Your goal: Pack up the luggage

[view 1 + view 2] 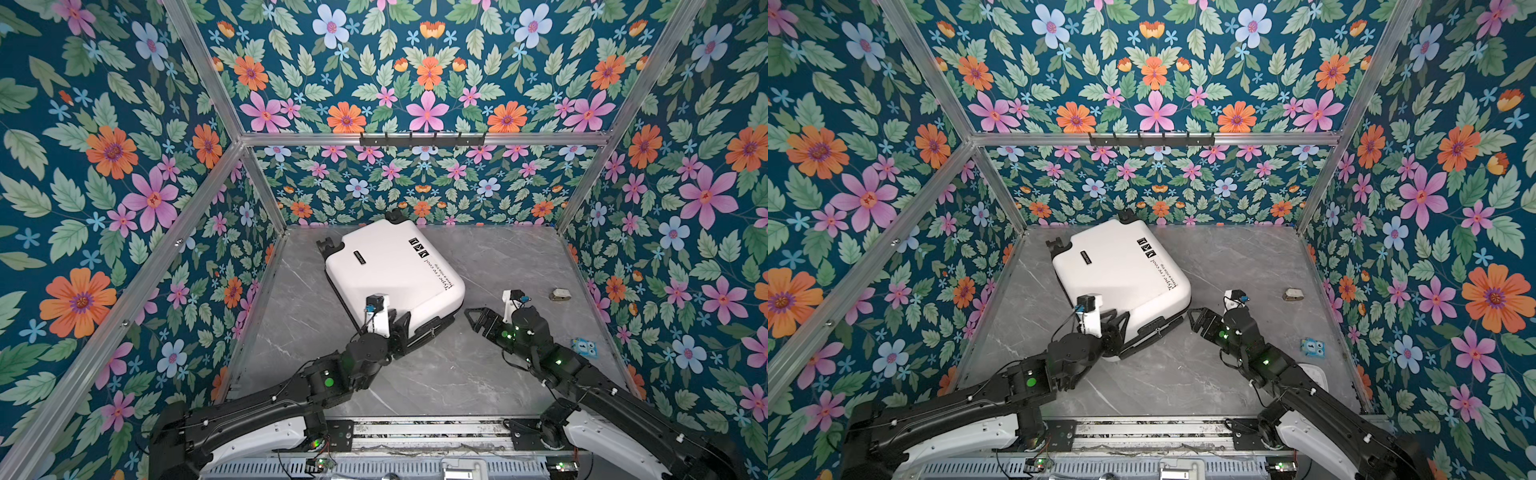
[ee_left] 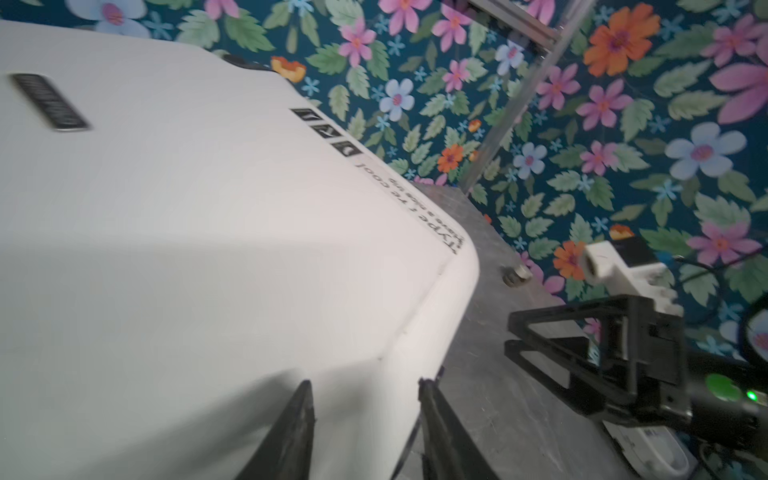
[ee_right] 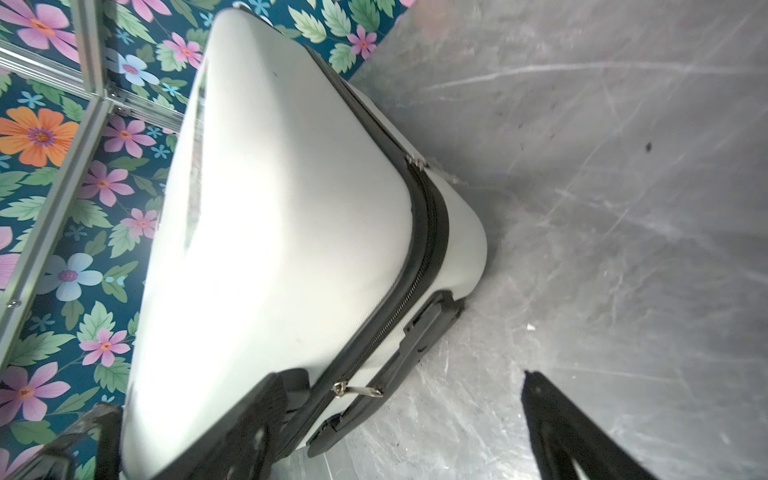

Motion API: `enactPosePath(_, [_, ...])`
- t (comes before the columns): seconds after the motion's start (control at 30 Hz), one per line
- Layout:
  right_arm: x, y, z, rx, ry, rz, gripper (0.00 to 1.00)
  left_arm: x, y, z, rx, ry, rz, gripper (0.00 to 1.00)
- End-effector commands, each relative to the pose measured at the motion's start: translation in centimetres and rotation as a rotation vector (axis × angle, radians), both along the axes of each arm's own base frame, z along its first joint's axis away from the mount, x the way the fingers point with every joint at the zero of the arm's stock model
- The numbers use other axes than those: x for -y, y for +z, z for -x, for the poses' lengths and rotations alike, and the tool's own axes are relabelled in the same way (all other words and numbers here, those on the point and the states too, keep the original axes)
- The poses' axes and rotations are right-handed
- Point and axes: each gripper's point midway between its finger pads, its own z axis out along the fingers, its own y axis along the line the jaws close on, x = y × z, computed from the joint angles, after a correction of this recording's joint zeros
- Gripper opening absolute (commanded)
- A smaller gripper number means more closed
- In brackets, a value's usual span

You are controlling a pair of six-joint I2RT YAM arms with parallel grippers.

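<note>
1. White luggage [image 1: 390,274] lies flat and shut on the grey table [image 1: 436,374], close to the back edge and left of the middle.
2. Its long axis runs back to front, slanting right toward the front. The wheels [image 1: 395,215] point at the back edge and the handle [image 3: 419,332] end points at the front edge.
3. Left gripper [image 1: 402,322] sits at the handle end, near the luggage's front left corner. Its jaws are parted and clasp nothing.
4. Right gripper [image 1: 469,320] hovers over the table just beside the front right corner, jaws spread wide and empty.
5. Zipper pull [image 3: 357,390] hangs on the handle side.
</note>
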Motion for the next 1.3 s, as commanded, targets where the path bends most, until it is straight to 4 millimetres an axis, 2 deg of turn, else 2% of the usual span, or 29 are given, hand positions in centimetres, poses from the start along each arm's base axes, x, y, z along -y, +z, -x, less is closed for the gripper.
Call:
enactPosePath(0.0, [0.6, 0.7, 0.0, -0.006, 0.103, 0.034, 0.91, -6.1, -0.4, -0.7, -0.008, 0.237, -0.051, 0.44])
enactPosePath(0.1, [1.4, 2.9, -1.8, 0.023, 0.112, -0.034, 0.90, -8.9, -0.1, -1.5, -0.015, 0.297, -0.065, 0.45])
enactPosePath(0.2, [1.3, 4.8, -3.4, 0.061, 0.135, -0.043, 0.91, -11.5, -1.5, -3.1, -0.079, 0.332, -0.038, 0.45])
enactPosePath(0.27, [0.7, 5.9, -4.5, 0.078, 0.162, -0.039, 0.91, -12.8, -3.1, -4.5, -0.128, 0.342, 0.007, 0.45])
enactPosePath(0.37, [0.1, 6.5, -6.0, 0.066, 0.176, -0.045, 0.91, -13.9, -5.2, -6.2, -0.197, 0.342, 0.072, 0.48])
enactPosePath(0.43, [0.0, 6.1, -6.9, 0.029, 0.171, -0.044, 0.90, -14.5, -6.0, -7.2, -0.228, 0.351, 0.114, 0.51])
enactPosePath(0.57, [-0.2, 5.4, -8.5, -0.025, 0.170, -0.083, 0.89, -15.5, -6.2, -9.0, -0.228, 0.374, 0.195, 0.52])
enactPosePath(0.7, [-0.7, 5.2, -9.6, -0.025, 0.181, -0.136, 0.89, -15.5, -6.5, -10.5, -0.235, 0.361, 0.245, 0.53])
enactPosePath(0.9, [-1.8, 4.5, -10.5, -0.043, 0.218, -0.198, 0.89, -13.9, -7.8, -12.7, -0.262, 0.288, 0.305, 0.52])
enactPosePath(1.27, [-2.2, 3.6, -10.8, -0.065, 0.235, -0.216, 0.89, -10.9, -9.0, -16.2, -0.304, 0.165, 0.341, 0.49])
